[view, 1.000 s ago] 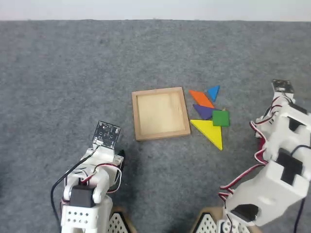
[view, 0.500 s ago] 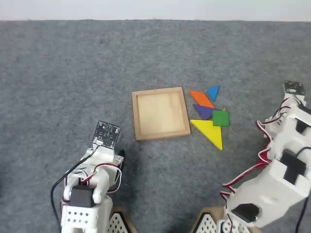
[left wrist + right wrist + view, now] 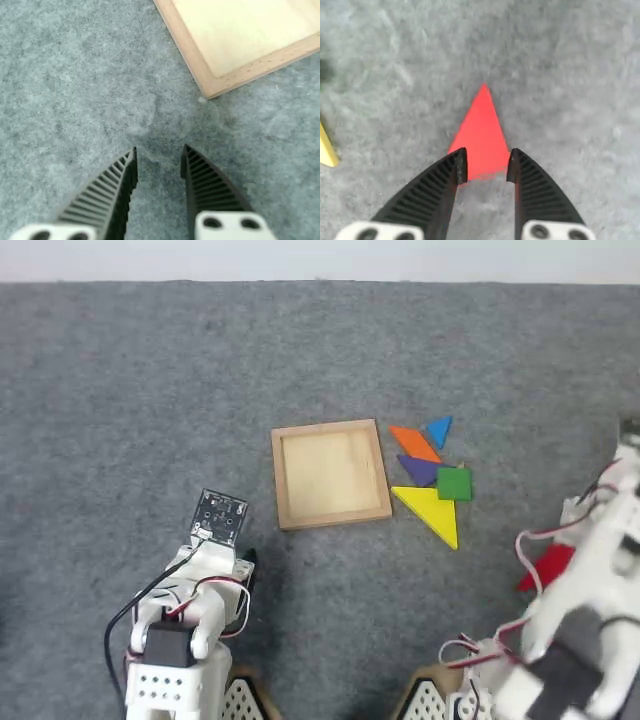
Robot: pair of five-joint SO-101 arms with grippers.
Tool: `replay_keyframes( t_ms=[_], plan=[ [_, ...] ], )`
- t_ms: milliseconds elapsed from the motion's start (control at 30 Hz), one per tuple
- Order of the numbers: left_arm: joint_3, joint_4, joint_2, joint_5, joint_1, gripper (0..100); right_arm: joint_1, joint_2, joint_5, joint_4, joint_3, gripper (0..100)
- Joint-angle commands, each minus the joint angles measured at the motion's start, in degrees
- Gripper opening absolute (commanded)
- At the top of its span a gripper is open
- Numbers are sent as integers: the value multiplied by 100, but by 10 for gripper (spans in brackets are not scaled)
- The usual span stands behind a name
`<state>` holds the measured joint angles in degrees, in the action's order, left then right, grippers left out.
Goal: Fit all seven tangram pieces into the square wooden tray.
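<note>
The wooden tray point(image 3: 278, 480) is seen mid-tabletop point(image 3: 150, 370), with loose tangram pieces point(image 3: 428, 472) clustered just beside it at 3 o'clock. The red triangle point(image 3: 481, 132) lies well apart at 4 o'clock and is straddled by the right gripper point(image 3: 486, 155), whose fingers are parted. The left gripper point(image 3: 159, 152) is held agape at the tray's 7 o'clock.

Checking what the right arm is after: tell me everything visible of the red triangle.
The red triangle is a flat, solid-red piece lying on the grey carpet, apart from the other pieces. Its wide end lies between the open tips of the right gripper, its point facing away. Whether they touch it is unclear.
</note>
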<state>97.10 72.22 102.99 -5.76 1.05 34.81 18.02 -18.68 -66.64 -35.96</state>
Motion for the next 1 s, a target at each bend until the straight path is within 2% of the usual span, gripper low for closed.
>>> replay_keyframes(
  t_ms=[0,167,300,400,767,967],
  plan=[
    [-57,18,114,44,18,137,66,708,123,251,-633,148],
    [-57,18,114,44,18,137,92,462,176,892,-1257,157],
    [-57,18,114,44,18,137,110,-189,695,1288,-1160,267],
    [-57,18,114,44,18,137,119,-699,782,1420,-862,324],
    [-57,18,114,44,18,137,92,-1499,1257,1174,-571,325],
    [-57,18,114,44,18,137,-488,-1552,1257,699,-571,325]
  ],
)
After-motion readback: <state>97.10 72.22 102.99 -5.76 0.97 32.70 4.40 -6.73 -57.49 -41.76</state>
